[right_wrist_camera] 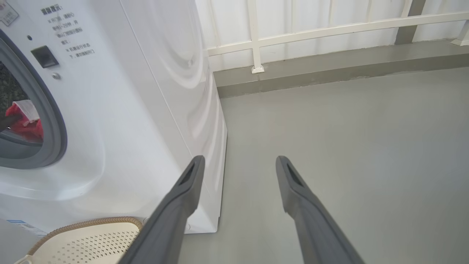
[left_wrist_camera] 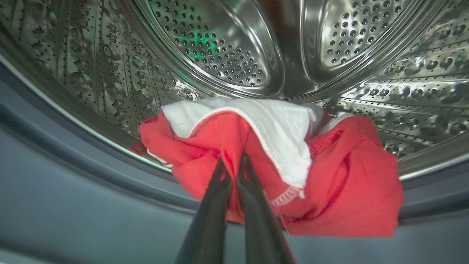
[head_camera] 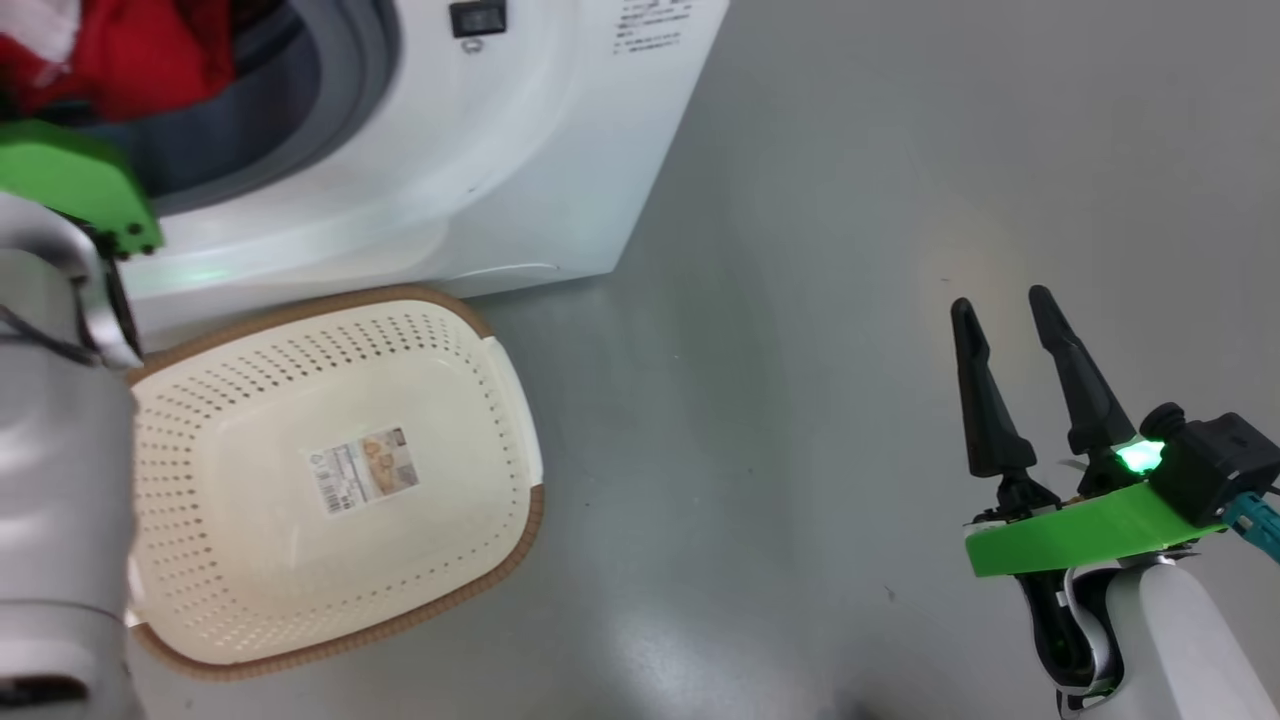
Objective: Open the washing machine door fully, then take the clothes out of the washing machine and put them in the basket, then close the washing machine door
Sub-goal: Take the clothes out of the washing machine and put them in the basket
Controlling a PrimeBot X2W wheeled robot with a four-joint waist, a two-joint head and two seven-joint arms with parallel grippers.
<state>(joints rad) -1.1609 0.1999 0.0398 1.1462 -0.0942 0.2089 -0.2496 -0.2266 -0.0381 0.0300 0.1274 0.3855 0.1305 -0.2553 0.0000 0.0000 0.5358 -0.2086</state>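
Left hand (left_wrist_camera: 232,158) clamped on the clothes (left_wrist_camera: 340,183) inside the washing machine (head_camera: 450,180); right hand (head_camera: 1000,297) spread wide, holding nothing.

Head view: I see the washing machine from 10 to 12 o'clock with red cloth in its opening at 10, and the basket (head_camera: 330,302) on the floor (head_camera: 800,400) just in front of it at 8 o'clock, its paper label (head_camera: 362,470) face up; my right hand sits at 4 o'clock. Left wrist view: my two fingers (left_wrist_camera: 216,205) meet on a red fold at the centre, and the bundle with its white part lies at the front lip of the steel drum (left_wrist_camera: 220,44), over the grey gasket (left_wrist_camera: 73,190). Right wrist view: the parted fingers rise from 6 o'clock over the floor, with the washer at 9, the basket rim at 7 and a white railing (right_wrist_camera: 329,33) at 12.
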